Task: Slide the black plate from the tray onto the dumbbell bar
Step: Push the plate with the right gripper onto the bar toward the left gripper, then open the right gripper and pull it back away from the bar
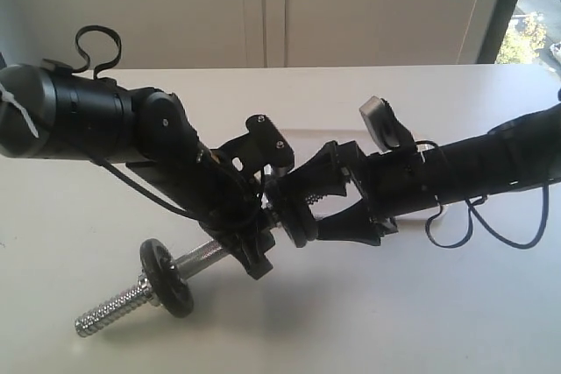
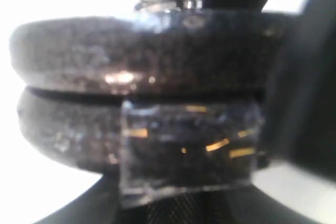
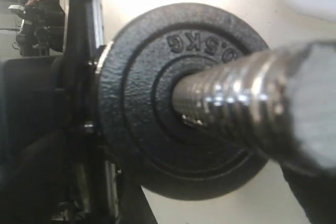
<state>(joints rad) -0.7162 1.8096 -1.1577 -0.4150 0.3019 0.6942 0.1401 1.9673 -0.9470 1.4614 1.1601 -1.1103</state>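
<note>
The plate (image 3: 152, 129) is on the bar (image 3: 236, 103) — left gripper (image 1: 252, 251) clenched on the bar, right gripper (image 1: 294, 214) spread open (not gripping it) — so probably only backing away remains.

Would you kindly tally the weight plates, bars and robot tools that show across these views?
Black plates: 3
Dumbbell bar: 1
Tools: 2, the left tool and the right tool
Total: 6
</note>
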